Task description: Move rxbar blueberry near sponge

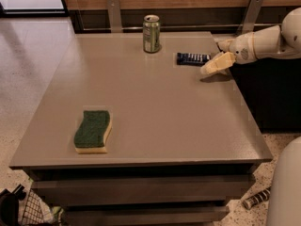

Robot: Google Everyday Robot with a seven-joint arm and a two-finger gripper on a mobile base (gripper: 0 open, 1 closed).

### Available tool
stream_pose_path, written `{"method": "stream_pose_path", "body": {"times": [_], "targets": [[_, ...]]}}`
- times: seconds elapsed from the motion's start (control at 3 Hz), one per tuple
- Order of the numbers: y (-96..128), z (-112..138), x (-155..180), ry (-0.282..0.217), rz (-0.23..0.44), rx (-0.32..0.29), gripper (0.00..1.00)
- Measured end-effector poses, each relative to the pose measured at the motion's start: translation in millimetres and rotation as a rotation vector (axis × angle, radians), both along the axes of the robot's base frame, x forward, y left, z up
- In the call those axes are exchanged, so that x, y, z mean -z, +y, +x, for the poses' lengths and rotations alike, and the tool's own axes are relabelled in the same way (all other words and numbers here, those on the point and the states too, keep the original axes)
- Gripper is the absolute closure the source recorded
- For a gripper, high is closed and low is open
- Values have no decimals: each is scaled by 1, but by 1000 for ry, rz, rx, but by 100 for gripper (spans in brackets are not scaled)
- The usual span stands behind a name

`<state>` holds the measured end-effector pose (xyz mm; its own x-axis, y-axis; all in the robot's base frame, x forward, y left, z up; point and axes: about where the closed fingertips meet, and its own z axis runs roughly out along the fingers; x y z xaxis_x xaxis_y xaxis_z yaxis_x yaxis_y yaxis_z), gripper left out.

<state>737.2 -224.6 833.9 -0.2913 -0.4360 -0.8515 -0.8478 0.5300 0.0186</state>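
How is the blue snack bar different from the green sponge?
The rxbar blueberry is dark blue with white lettering; the sponge is green on top with pale yellow foam underneath. The bar is thin with straight edges; the sponge is thicker with wavy edges. The bar lies at the table's far right, just beside the end effector; the sponge lies near the front left, far from it. Both lie flat on the table.

Cream gripper [206,70] beside dark-blue rxbar blueberry [193,58] — green sponge [92,130].
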Motion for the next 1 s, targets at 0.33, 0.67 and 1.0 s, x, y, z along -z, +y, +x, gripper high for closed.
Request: {"method": "stream_pose_path", "body": {"times": [0.33, 0.67, 1.0], "targets": [[12, 7, 9, -11, 49, -12, 0], [27, 13, 19, -16, 98, -28, 3], [36, 16, 25, -19, 123, -40, 34]]}}
